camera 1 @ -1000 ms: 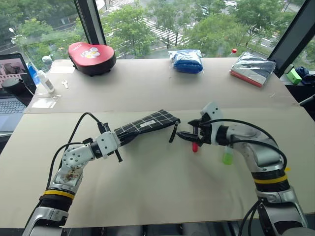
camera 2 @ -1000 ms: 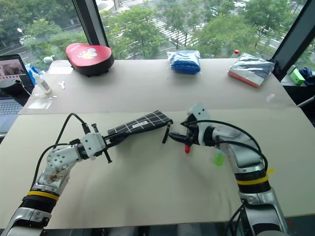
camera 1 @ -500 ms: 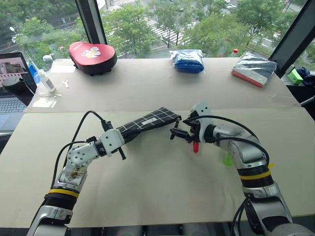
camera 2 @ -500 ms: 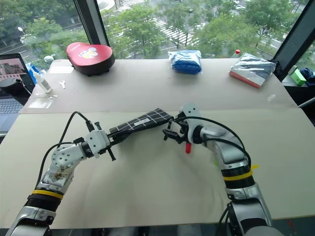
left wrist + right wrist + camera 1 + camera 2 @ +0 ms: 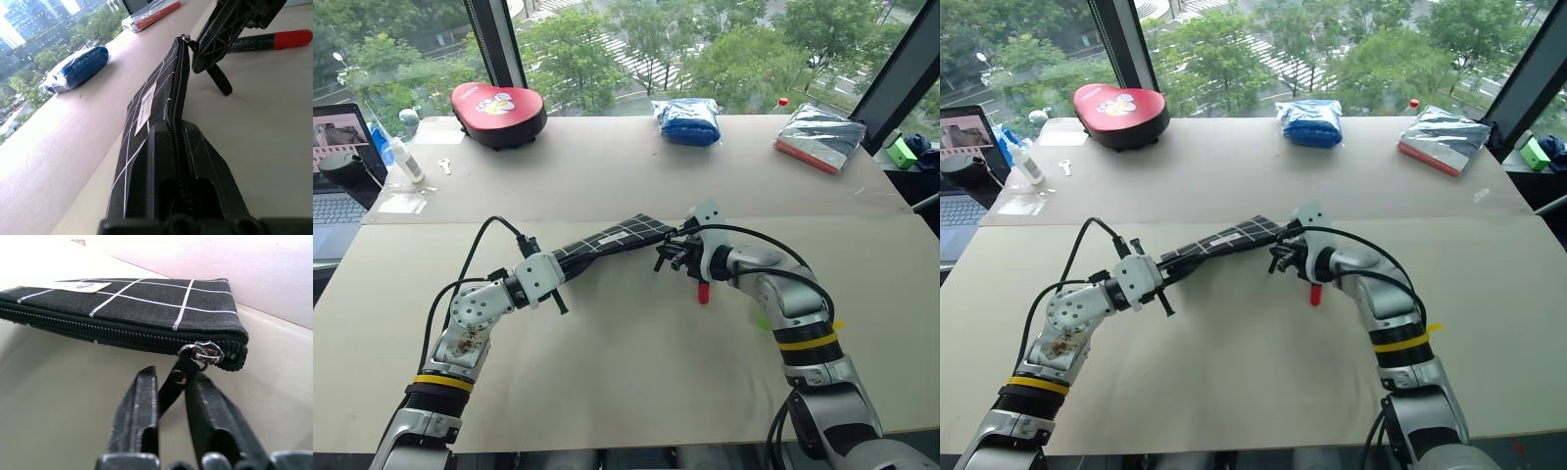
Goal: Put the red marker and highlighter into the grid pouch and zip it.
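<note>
Now the grid pouch [image 5: 607, 243] is held up tilted above the middle of the table [image 5: 636, 392], its zipped edge toward us and its strap end pointing to about two o'clock. Our left gripper [image 5: 551, 277] has its fingers pressed tight on the pouch's near end, anchoring it. What has just changed is on the other side: our right gripper [image 5: 171, 396], spread wide a second ago and half a second ago, has closed on the black strap [image 5: 172, 382] just below the zip pull [image 5: 203, 351], pinching it between both fingers. Against the earlier frame, that gripper has also crept in toward the pouch's corner, at ten o'clock from where it stood. We judge this is the grip needed to drag the zip open, since the teeth look closed along the whole edge. Nothing is packed yet: the red marker [image 5: 702, 287] lies on the table just beside the right gripper, at five o'clock from the pull, and the highlighter [image 5: 762, 318] sits farther out, mostly hidden under our right forearm.
</note>
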Robot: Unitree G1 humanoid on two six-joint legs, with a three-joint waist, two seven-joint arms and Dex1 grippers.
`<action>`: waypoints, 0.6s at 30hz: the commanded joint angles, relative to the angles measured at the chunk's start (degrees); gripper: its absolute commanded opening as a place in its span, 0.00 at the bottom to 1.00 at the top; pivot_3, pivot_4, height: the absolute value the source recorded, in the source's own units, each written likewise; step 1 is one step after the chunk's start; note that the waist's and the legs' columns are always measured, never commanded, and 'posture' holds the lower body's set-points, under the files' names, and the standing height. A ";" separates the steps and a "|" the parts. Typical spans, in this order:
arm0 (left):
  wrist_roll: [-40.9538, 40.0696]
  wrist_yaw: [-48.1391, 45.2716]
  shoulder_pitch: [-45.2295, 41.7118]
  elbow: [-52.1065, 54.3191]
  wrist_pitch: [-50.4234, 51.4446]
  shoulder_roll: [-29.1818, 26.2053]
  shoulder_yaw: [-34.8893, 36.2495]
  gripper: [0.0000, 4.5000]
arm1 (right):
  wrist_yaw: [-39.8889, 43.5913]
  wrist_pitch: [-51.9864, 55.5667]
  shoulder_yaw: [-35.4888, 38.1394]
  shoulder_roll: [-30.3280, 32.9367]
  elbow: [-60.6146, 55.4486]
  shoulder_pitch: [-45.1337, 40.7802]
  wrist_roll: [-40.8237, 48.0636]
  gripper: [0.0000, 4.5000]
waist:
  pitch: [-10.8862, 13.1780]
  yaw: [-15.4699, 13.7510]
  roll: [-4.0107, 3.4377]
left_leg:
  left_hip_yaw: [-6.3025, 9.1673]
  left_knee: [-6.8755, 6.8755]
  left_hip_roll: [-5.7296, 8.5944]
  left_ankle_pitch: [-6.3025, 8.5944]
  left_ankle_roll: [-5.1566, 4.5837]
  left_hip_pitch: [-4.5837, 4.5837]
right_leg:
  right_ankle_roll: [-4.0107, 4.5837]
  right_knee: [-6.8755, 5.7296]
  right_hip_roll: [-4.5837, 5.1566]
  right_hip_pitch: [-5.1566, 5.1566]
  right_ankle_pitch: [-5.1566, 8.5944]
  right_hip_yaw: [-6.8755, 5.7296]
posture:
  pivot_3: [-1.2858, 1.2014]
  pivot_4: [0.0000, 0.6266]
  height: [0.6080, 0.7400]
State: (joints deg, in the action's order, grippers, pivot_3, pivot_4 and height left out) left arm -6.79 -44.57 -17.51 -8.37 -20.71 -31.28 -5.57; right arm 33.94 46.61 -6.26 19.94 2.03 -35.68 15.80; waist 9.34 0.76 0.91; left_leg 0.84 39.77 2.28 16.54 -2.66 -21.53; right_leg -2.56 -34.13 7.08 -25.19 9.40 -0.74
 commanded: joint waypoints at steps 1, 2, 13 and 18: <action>-0.23 0.60 -0.34 2.62 0.23 0.15 1.16 0.00 | 1.51 -1.48 -0.82 0.34 -1.64 -1.33 0.02 0.01 | 0.00 0.01 0.00 | 0.00 0.00 0.00 0.00 0.00 0.00 | 0.00 0.00 0.00 0.00 0.00 0.00 | 0.52 0.24 1.00; -0.26 0.66 -0.34 2.65 0.27 0.18 1.17 0.00 | 2.15 -1.61 -1.70 0.37 -1.91 -1.47 -0.14 0.01 | 0.00 0.01 0.00 | 0.00 0.00 0.00 0.00 0.00 0.00 | 0.00 0.00 0.00 0.00 0.00 0.00 | 0.52 0.24 1.00; -0.12 0.28 -1.44 1.55 0.08 0.70 0.84 0.00 | 7.03 -3.31 -8.16 -3.41 -3.51 -6.98 -0.59 0.01 | 0.00 0.20 0.00 | 0.03 0.00 0.00 -0.03 0.05 0.00 | 0.00 -0.03 -0.06 -0.04 0.00 -0.02 | 0.52 0.24 1.00; -0.33 -0.14 -1.71 1.20 -0.05 0.67 0.83 0.00 | 13.87 -2.45 -10.42 -2.41 -7.66 -6.23 2.44 0.01 | 0.00 -0.02 0.00 | 0.04 0.02 0.01 -0.03 0.05 -0.02 | 0.00 -0.01 -0.04 -0.02 -0.01 -0.01 | 0.52 0.24 1.00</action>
State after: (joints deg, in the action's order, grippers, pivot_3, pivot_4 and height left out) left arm -6.78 -44.48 -17.96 -8.26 -20.17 -30.94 -5.33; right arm 43.67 45.03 -15.12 16.89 -0.23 -41.95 15.54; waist 9.34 0.74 0.91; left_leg 0.88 39.80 2.29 16.51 -2.61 -21.56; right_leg -2.56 -34.14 7.04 -25.22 9.39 -0.75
